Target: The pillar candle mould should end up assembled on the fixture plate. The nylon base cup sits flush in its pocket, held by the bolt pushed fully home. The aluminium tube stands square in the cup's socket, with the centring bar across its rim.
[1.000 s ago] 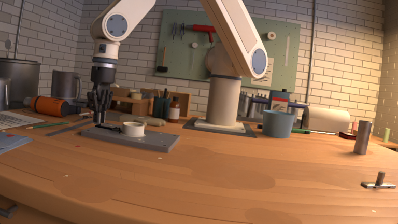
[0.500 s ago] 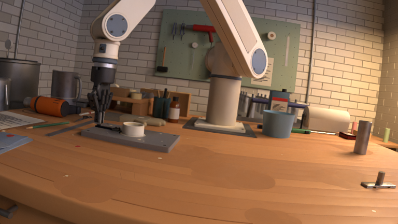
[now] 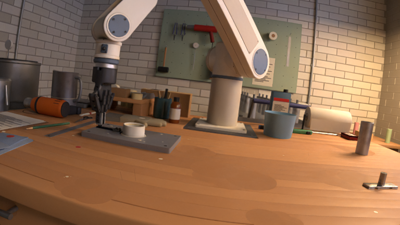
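Note:
A black bolt (image 3: 109,128) lies flat on the left end of the grey fixture plate (image 3: 131,137), pointing toward the white nylon base cup (image 3: 134,129). The cup sits in the plate's pocket just right of the bolt. The aluminium tube (image 3: 364,137) stands upright far off on the right of the bench. The centring bar (image 3: 380,183), a flat strip with a short upright peg, lies near the right front edge. My gripper (image 3: 100,123) points straight down at the bolt's left end and is closed on the bolt.
The arm's base column (image 3: 224,100) stands behind the plate, with a blue cup (image 3: 279,124) and paper roll (image 3: 328,119) to its right. An orange tool (image 3: 48,106), a metal mug (image 3: 66,85), a pencil (image 3: 47,126) and a ruler (image 3: 70,129) lie left of the plate.

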